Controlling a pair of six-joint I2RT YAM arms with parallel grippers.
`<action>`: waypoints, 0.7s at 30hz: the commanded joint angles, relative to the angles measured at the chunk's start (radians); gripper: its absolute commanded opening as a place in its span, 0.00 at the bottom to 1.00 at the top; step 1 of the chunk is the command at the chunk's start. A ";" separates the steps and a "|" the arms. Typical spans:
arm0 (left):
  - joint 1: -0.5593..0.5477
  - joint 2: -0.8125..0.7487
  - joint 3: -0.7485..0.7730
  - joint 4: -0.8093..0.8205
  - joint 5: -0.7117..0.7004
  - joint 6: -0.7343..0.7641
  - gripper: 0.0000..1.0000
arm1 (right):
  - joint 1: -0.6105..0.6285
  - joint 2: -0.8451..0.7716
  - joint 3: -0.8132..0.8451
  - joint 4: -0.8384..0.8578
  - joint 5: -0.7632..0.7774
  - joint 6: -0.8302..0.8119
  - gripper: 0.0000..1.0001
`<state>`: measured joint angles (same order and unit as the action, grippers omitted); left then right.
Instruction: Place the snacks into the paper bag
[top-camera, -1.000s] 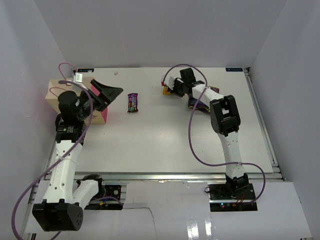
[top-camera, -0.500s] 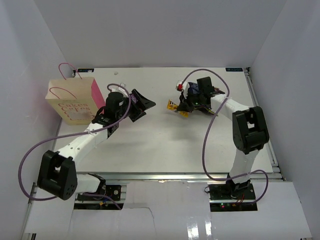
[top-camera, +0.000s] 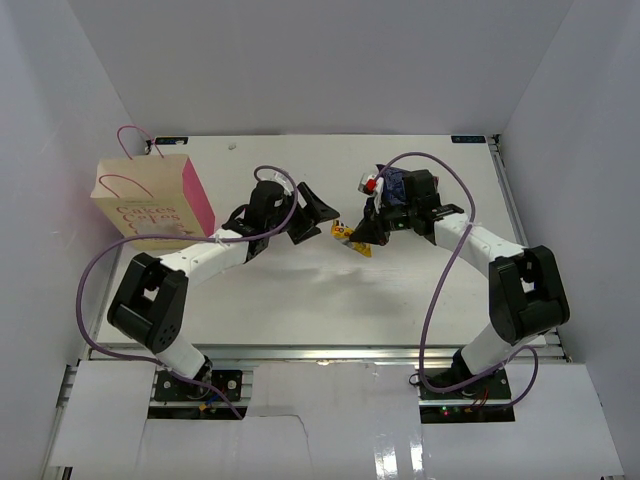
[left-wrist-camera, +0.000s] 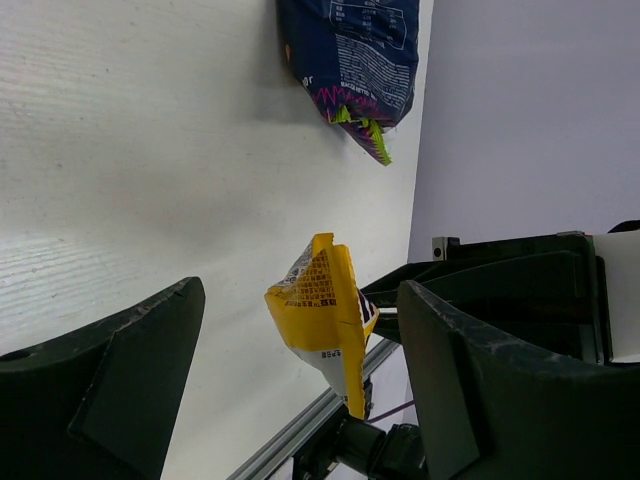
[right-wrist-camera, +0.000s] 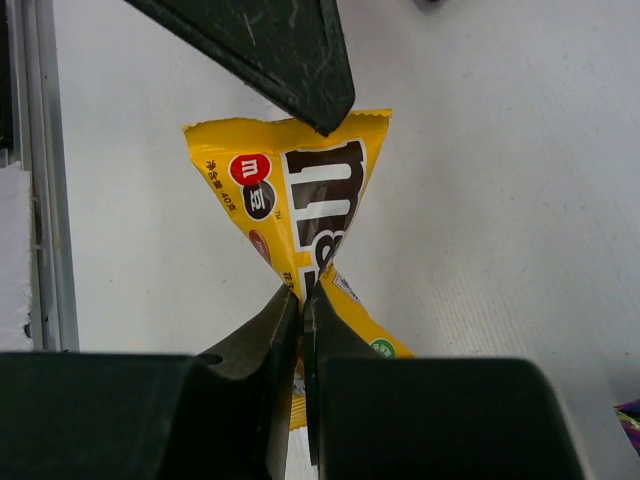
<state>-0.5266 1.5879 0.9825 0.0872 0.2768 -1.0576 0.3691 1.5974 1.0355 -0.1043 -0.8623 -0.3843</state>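
Note:
My right gripper (top-camera: 362, 236) is shut on a yellow candy packet (top-camera: 347, 238) and holds it above the table's middle. In the right wrist view the fingertips (right-wrist-camera: 285, 310) pinch its lower part (right-wrist-camera: 300, 210). My left gripper (top-camera: 322, 220) is open and empty just left of it. In the left wrist view the packet (left-wrist-camera: 325, 300) hangs between my spread fingers (left-wrist-camera: 130, 380) without touching them. The dark blue snack bag (left-wrist-camera: 355, 50) lies on the table beyond, partly under the right arm (top-camera: 393, 185). The paper bag (top-camera: 150, 205) stands at the far left. The purple-brown packets are hidden.
White walls enclose the table on three sides. A metal rail (top-camera: 320, 352) runs along the near edge. Purple cables loop from both arms over the table. The left arm lies stretched across the table's left half.
My left arm has swung from the paper bag to the table's middle, still open. My right gripper has lifted the yellow packet and carried it nearer, up to the left gripper.

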 joint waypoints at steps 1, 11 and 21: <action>-0.009 -0.011 0.032 0.025 0.035 -0.007 0.87 | 0.011 -0.037 0.011 0.054 -0.027 0.042 0.08; -0.015 -0.008 0.013 -0.003 0.084 -0.028 0.37 | 0.016 -0.043 0.052 0.057 -0.032 0.070 0.09; -0.006 -0.060 0.050 -0.021 0.120 0.004 0.00 | 0.016 -0.074 0.049 0.041 -0.023 0.064 0.23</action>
<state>-0.5365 1.5906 0.9985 0.0818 0.3622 -1.0760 0.3820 1.5711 1.0393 -0.0975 -0.8631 -0.3202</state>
